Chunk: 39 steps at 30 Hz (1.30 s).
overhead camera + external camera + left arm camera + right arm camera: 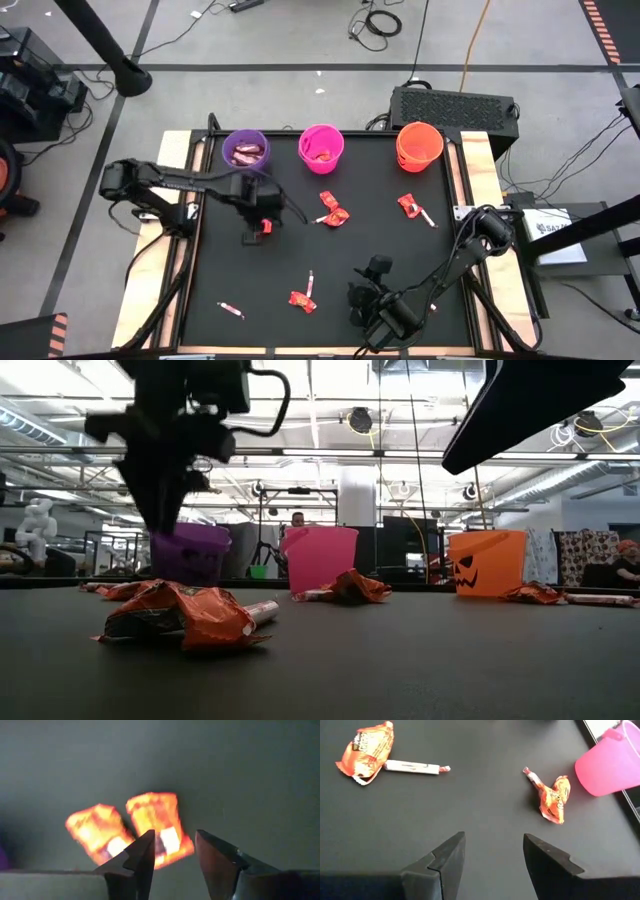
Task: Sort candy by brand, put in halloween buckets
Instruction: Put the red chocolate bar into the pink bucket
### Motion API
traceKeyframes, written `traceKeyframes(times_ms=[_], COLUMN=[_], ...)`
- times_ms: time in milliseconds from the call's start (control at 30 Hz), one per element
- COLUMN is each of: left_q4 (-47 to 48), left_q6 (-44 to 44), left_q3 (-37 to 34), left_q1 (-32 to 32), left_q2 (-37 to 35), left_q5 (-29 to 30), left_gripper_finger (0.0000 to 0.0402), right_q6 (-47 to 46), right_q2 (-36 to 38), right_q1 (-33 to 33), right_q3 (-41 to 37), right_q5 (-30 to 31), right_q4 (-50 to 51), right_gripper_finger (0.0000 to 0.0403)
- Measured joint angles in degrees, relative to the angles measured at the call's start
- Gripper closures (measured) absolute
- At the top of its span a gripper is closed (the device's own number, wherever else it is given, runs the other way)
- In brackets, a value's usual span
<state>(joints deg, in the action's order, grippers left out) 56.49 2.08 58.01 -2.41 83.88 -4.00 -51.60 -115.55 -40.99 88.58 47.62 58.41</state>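
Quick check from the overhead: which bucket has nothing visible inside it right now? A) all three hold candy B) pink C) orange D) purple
C: the orange bucket shows only its bare inside, while the purple bucket and the pink bucket each show wrappers.

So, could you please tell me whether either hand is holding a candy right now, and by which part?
Neither. The left hand hangs open above two orange candies without touching them; the right hand is open over bare mat.

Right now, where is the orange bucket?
In the high view, the orange bucket stands at the table's far edge, rightmost of three, beside the pink bucket, with a red candy just in front of it.
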Motion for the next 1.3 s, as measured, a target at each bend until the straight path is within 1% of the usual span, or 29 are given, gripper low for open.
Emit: traceKeyframes(times_ms=[67, 133, 267, 367, 533, 600, 700, 800, 1000, 1167, 1233, 1300], left_q4=[-5.5, -8.7, -9.5, -11.8, -18.8, -20.1, -20.4, -21.6, -27.4, -27.6, -27.6, -27.6], left_q6=[1.2, 1.7, 1.8, 1.8, 1.8, 1.8, 1.7, 1.3, 1.3, 1.3, 1.3, 1.3], left_q3=[-3.0, -4.8, -5.5, -6.4, -10.2, -11.1, -12.4, -13.9, -17.4, -18.2, -18.2, -18.2], left_q1=[1.5, 2.8, 4.6, 5.5, 6.1, 6.0, 6.0, 5.9, 5.9, 5.9, 5.9, 5.8], left_q2=[0.1, 0.0, 0.0, 0.0, 0.1, 0.2, 0.2, 0.2, 0.2, 0.2, 0.2, 0.2], left_q5=[0.1, 0.1, 1.4, 1.7, 2.3, 4.2, 5.5, 5.6, 5.5, 6.1, 6.2, 6.4], left_gripper_finger=[0.0253, 0.0253, 0.0253, 0.0253, 0.0253, 0.0253, 0.0253, 0.0253, 0.0253, 0.0254, 0.0261, 0.0277], right_q6=[0.7, 1.5, 2.9, 3.0, 3.0, 3.0, 2.9, 2.9, 2.9, 2.9, 3.0, 3.0], right_q2=[0.0, 0.0, 0.0, 0.0, 0.0, 0.0, 0.0, 0.0, 0.0, 0.0, 0.0, 0.0], right_q1=[0.1, 0.1, 0.4, 0.4, 0.4, 0.4, 0.4, 0.4, 0.4, 0.4, 0.4, 0.4], right_q3=[0.0, 0.0, 0.0, 0.0, 0.0, 0.0, 0.0, 0.0, 0.0, 0.0, 0.0, 0.0], right_q5=[0.0, 0.0, 0.1, 0.0, 0.0, 0.1, 0.0, 0.1, 0.1, 0.1, 0.1, 0.1], right_q4=[0.0, 0.0, 0.0, 0.0, 0.0, 0.0, 0.0, 0.0, 0.0, 0.0, 0.0, 0.0], right_gripper_finger=[0.0211, 0.0211, 0.0211, 0.0211, 0.0211, 0.0211, 0.0211, 0.0211, 0.0211, 0.0211, 0.0211, 0.0211])
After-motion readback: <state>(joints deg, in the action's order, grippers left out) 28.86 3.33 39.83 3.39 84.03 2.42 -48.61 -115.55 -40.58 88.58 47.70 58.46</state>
